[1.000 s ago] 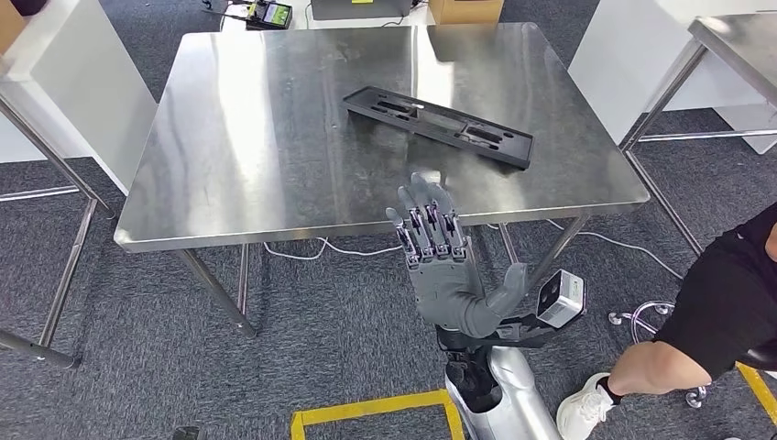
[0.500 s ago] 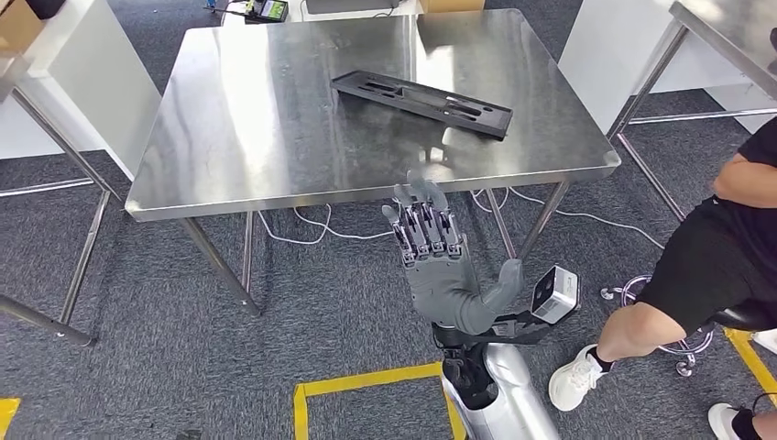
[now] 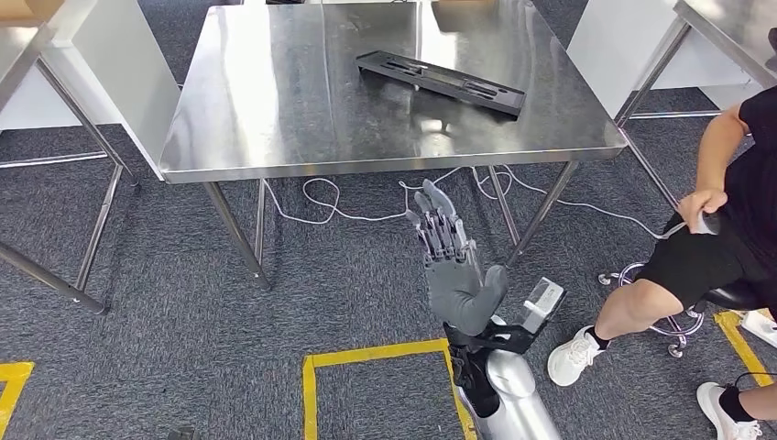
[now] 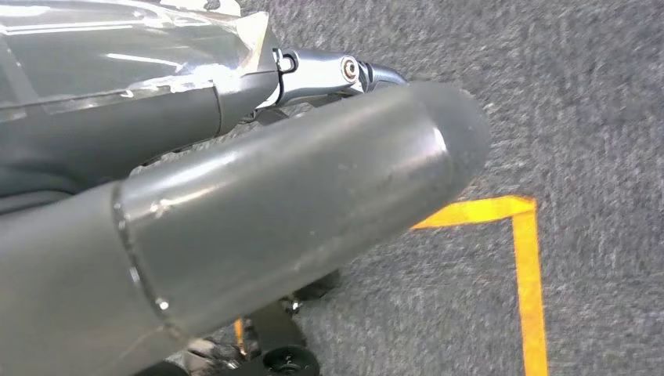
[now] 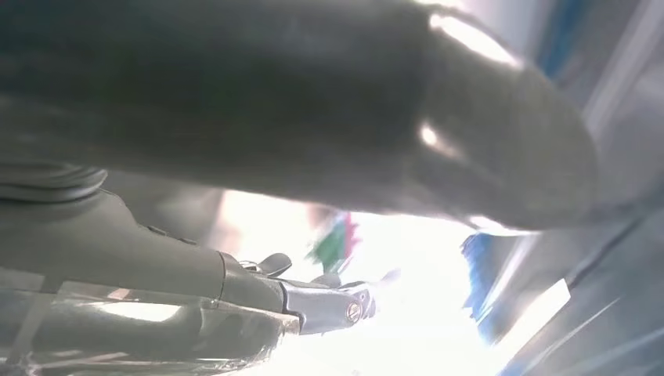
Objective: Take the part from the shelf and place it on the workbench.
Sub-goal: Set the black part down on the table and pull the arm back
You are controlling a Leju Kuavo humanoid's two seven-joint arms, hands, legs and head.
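Part (image 3: 441,82) on workbench (image 3: 275,110); right robot hand (image 3: 454,266) empty

The right hand (image 5: 258,149) looms dark against blown-out glare.

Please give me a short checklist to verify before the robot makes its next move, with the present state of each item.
1. Part lies flat on the workbench: ok.
2. Part sits away from the table edges: ok.
3. Right hand holds nothing, fingers apart, in front of the bench: ok.
4. Left hand holds nothing: cannot tell; its wrist view is mostly the thumb over carpet.
5. Path beside the robot is free: not ok; a seated person is close on the right.
6. Cables under the bench stay away from the feet: cannot tell.
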